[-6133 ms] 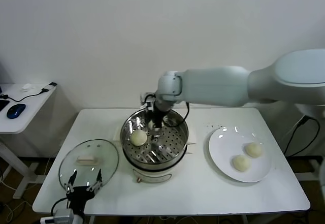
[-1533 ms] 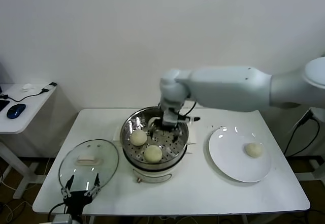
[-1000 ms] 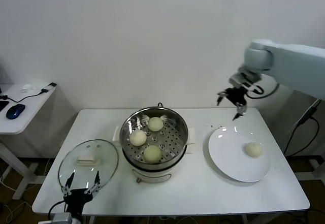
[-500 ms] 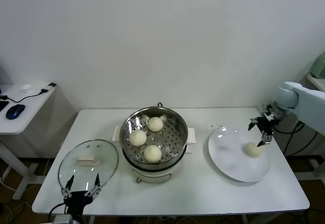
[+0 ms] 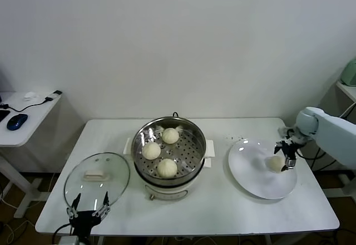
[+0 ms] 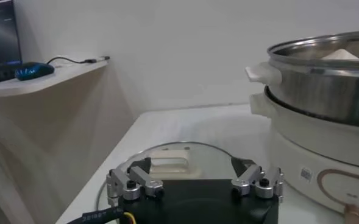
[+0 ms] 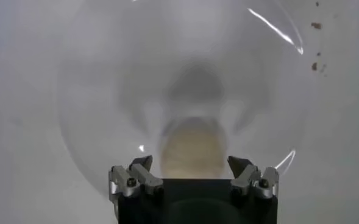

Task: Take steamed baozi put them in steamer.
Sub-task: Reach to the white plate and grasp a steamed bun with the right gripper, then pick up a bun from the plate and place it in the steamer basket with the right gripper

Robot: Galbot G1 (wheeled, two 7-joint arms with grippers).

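Note:
The steel steamer point(image 5: 187, 151) stands mid-table with three cream baozi in its basket: one at the back point(image 5: 170, 135), one at the left point(image 5: 151, 150), one at the front point(image 5: 167, 168). One more baozi point(image 5: 276, 163) lies on the white plate point(image 5: 253, 173) at the right. My right gripper point(image 5: 288, 155) is down at this bun, open. In the right wrist view the baozi point(image 7: 193, 146) lies between and just past the spread fingertips of that gripper point(image 7: 191, 165). My left gripper point(image 5: 88, 207) stays open at the table's front left corner.
A round glass lid point(image 5: 97, 177) with a white knob lies flat left of the steamer, just ahead of the left gripper point(image 6: 191, 173). The left wrist view shows the lid point(image 6: 167, 159) and the steamer's wall point(image 6: 325, 85). A side table point(image 5: 30, 117) holds a blue mouse point(image 5: 16, 120).
The right arm left the steamer, where a third baozi now lies. It swung right and came down to the plate, open at the last bun. The left arm stayed put.

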